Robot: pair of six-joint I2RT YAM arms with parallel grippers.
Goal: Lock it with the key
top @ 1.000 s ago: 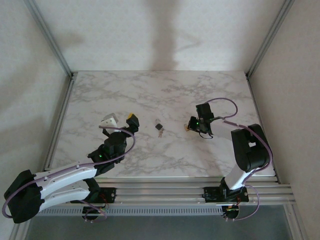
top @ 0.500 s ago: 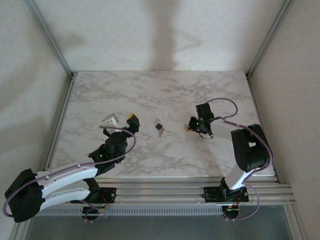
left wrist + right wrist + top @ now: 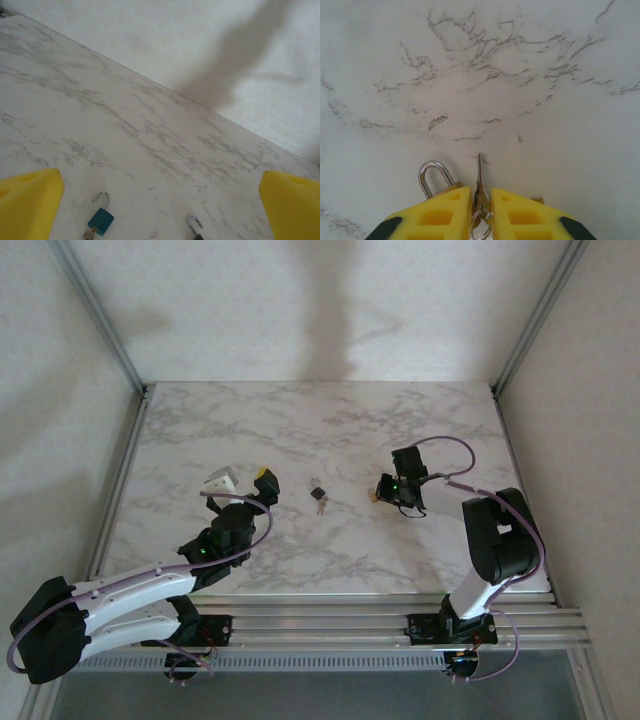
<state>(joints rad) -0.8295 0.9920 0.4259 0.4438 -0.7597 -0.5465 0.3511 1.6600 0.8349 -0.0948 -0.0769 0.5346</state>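
My right gripper [image 3: 481,200] is low over the table with its yellow jaws parted by a narrow gap. A small silver key [image 3: 480,182] on a ring lies in that gap, its blade pointing away from me. A brass padlock [image 3: 434,176] with its shackle up sits just left of the key, partly under the left finger. From above, the right gripper [image 3: 386,490] is at the table's right centre. My left gripper [image 3: 243,486] stands wide open at the left. Ahead of it lie a blue padlock [image 3: 101,220] with a key in it and a black padlock's shackle [image 3: 192,223].
A small dark padlock [image 3: 319,495] lies mid-table between the two grippers. The marble table [image 3: 320,430] is bare toward the back. Metal frame posts [image 3: 100,315] rise at the back corners, and white walls close in on three sides.
The right jaws have parted slightly around the key. The left gripper has stayed in place, still wide open.
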